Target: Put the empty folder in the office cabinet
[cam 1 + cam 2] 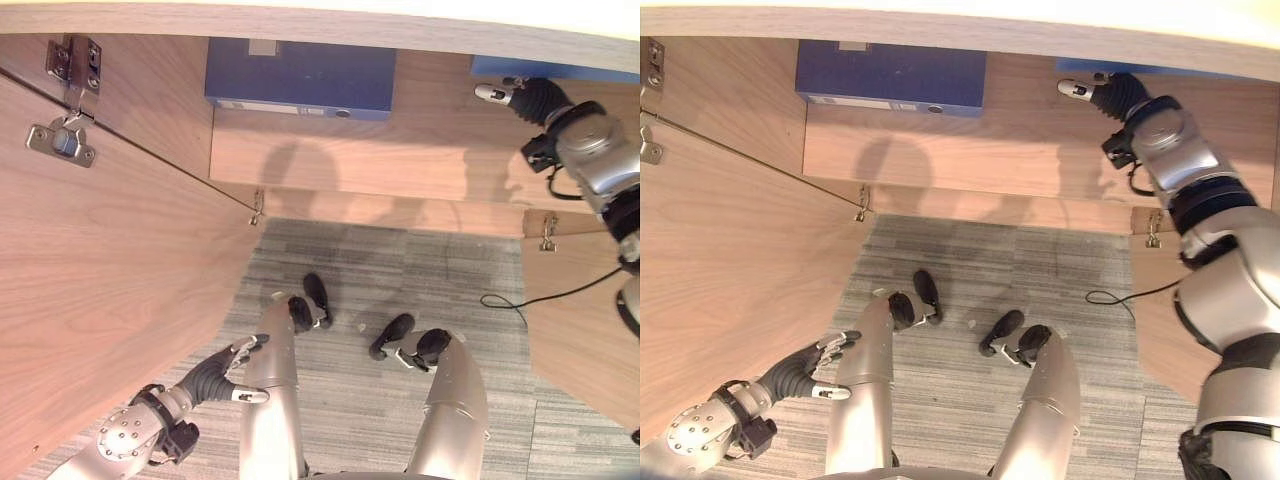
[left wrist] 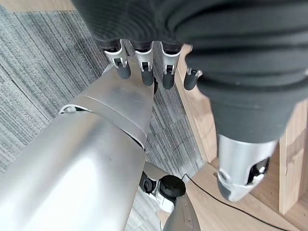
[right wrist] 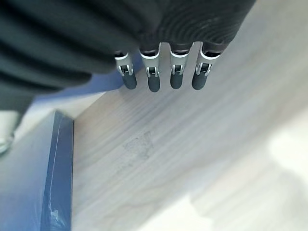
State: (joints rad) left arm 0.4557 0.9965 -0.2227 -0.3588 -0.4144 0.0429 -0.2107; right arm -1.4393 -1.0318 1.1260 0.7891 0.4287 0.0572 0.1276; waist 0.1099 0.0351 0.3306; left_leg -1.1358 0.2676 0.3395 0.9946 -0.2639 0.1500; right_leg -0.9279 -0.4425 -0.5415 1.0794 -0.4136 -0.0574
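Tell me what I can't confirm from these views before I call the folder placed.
- Second blue folder, left eye view: mostly hidden by the cabinet's top edge and the right hand.
- First blue folder: lies closed on the cabinet shelf; whether empty can't be told.
- Left hand hangs open by the cabinet door.

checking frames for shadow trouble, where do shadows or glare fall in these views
Left eye view: soft double shadow of the robot falls on the light wooden cabinet shelf in front of the dark blue lever-arch folder. Right wrist view: a bright washed-out patch covers the shelf wood past the open right hand, and its dark cover is blurred. Left wrist view: the left hand hangs open over evenly lit grey carpet.
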